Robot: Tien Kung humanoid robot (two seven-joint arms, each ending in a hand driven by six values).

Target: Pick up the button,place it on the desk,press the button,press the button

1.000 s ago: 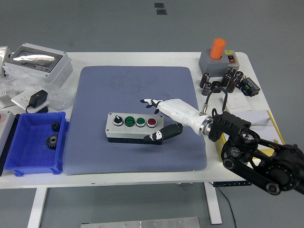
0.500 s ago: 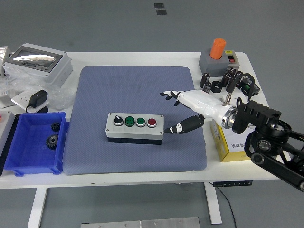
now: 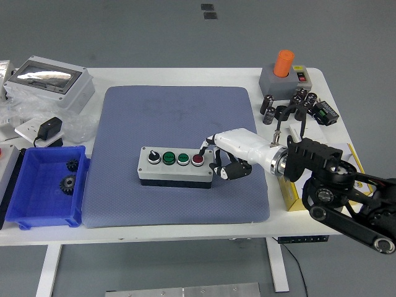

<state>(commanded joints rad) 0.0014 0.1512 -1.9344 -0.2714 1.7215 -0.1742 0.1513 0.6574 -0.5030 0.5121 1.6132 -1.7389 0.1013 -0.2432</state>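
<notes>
Item: grey rectangular push-button control box with a dark base (image 3: 176, 166), lying flat at the centre of the frame on a grey-blue textured mat (image 3: 176, 111). Its top face is turned upward, presumably so the four caps, a black-and-white selector, two green, one red (image 3: 197, 159), are reachable from above. Judged from its resting position, the placing step looks done and pressing is the step in hand.

Item: right hand, white-shelled with black finger segments (image 3: 223, 158), reaching in from the right of the frame at the box's right end. The fingers are curling inward and holding nothing; one fingertip (image 3: 205, 147) is sitting just above or at the red cap. Whether it is actually touching cannot be told.

Item: left hand, not appearing anywhere.

Item: blue plastic bin (image 3: 43, 204), lower left, holding two dark gears and lying just inside the frame's left edge.

Item: grey base with orange cylinder (image 3: 284, 72), upper right, well apart from the box.

Item: yellow and white carton (image 3: 292, 193), right of the mat, being largely covered by the black arm; its print is unreadable.

Item: small dark cylinders (image 3: 297, 105), upper right, too small to identify.
</notes>
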